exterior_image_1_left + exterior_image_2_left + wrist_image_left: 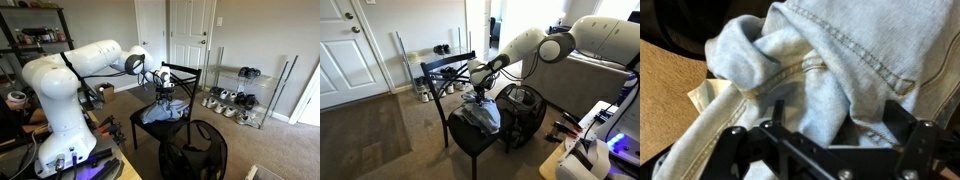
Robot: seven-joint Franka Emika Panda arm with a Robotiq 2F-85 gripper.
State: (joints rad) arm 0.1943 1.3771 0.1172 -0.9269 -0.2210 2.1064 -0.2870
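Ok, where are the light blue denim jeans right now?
In both exterior views the crumpled light blue denim jeans lie on the black chair, just under the open pincer, beside a black mesh hamper.

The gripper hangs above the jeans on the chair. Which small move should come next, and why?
Probably lower the gripper a little and close it on the bunched fold. Its jaws stand open, the jeans lie crumpled on the chair seat, and in the wrist view that fold sits between the fingers, not yet gripped.
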